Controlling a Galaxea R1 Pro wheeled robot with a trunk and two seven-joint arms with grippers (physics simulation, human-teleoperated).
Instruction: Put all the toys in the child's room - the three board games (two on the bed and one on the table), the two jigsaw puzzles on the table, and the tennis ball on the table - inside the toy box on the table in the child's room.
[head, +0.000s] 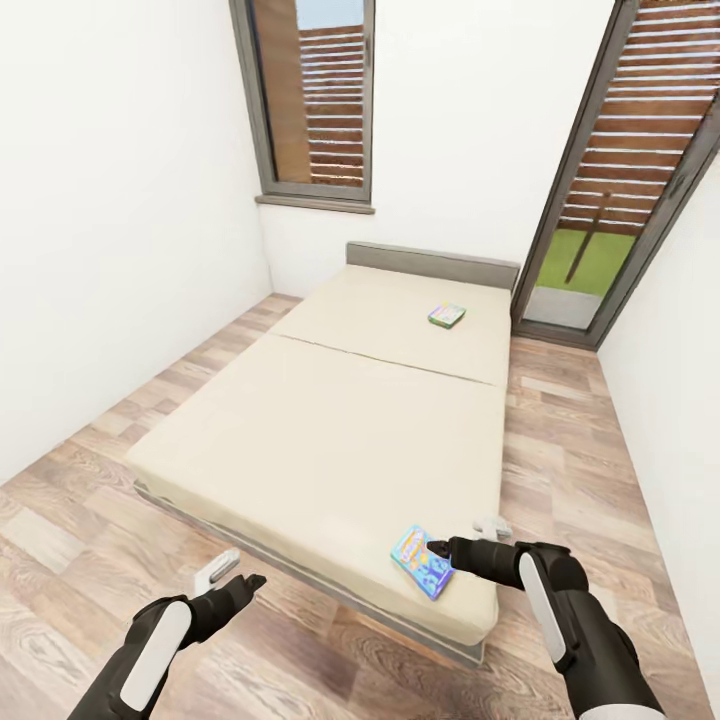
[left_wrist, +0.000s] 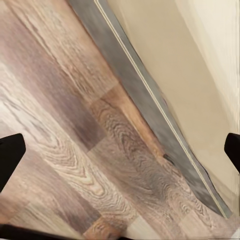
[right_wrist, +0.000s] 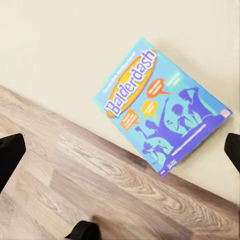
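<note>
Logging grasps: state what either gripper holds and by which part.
Nothing is held. The right gripper is open beside the blue game box on the bed; the left gripper is open over the floor.

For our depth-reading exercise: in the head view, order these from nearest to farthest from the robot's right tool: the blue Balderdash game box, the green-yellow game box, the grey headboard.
1. Blue Balderdash game box, at the bed's near corner, just beside the right tool.
2. Green-yellow game box, far up the beige mattress.
3. Grey headboard, at the far wall.
</note>
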